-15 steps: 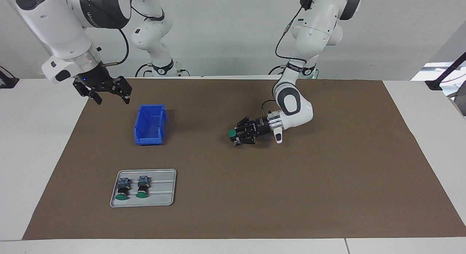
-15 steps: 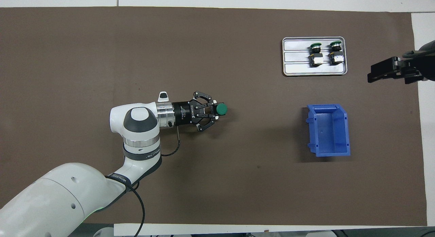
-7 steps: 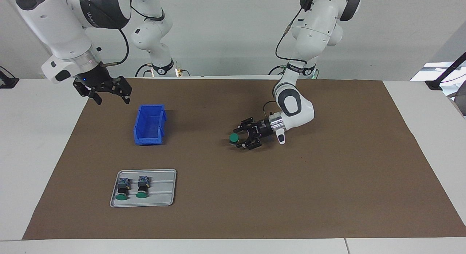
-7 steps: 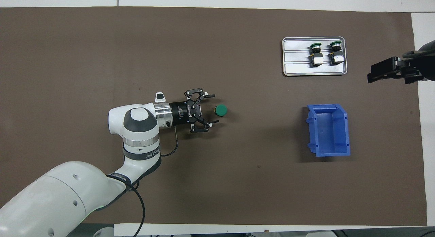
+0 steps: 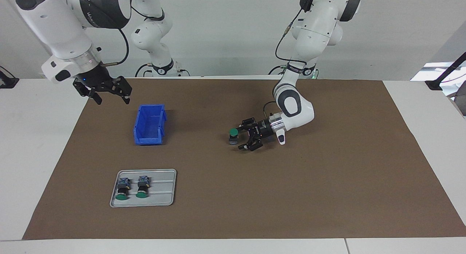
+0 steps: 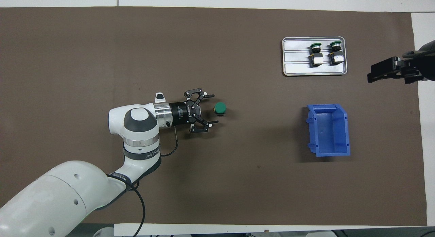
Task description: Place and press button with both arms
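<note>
The button [image 5: 233, 134] stands on the brown mat with its green cap up, about mid-table; from above its cap is a green disc [image 6: 220, 107]. My left gripper [image 5: 243, 136] lies low and level beside it, toward the left arm's end. It is open [image 6: 213, 108], with the fingertips just short of the button and nothing held. My right gripper [image 5: 113, 99] hangs open and empty in the air over the mat's edge at the right arm's end [image 6: 372, 73], where that arm waits.
A blue bin [image 5: 150, 124] [image 6: 329, 130] sits open on the mat toward the right arm's end. Farther from the robots, a grey tray [image 5: 160, 199] [image 6: 306, 68] holds two more green-capped buttons [image 5: 121, 190] lying side by side.
My left gripper has opened, let go of the button and drawn back a little. The button now stands free on the mat. The right arm has not moved.
</note>
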Robot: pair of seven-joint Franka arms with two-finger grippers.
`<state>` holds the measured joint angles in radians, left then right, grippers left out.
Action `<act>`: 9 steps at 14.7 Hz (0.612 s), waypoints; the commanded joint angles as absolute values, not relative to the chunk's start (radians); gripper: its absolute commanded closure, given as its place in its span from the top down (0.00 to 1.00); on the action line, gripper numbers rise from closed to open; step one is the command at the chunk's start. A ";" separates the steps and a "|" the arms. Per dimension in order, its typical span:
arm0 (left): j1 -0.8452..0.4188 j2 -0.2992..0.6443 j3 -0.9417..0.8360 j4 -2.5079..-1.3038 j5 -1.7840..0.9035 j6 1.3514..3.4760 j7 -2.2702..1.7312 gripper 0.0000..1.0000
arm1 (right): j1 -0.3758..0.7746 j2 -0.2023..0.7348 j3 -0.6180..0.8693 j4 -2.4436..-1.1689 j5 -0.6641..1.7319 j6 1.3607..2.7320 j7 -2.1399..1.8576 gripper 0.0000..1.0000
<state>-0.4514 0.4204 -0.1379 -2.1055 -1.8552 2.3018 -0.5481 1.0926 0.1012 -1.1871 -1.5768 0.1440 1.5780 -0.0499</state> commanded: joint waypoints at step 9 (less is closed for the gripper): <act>-0.306 0.285 -0.130 -2.180 -1.581 2.159 -0.543 1.00 | 1.095 0.071 -1.181 -1.592 0.135 1.577 -0.066 0.99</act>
<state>-0.3644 0.3491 -0.1315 -2.1420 -1.6781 2.2396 -0.5474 1.0927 0.1012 -1.1872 -1.5768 0.1440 1.5780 -0.0499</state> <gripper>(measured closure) 0.000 0.009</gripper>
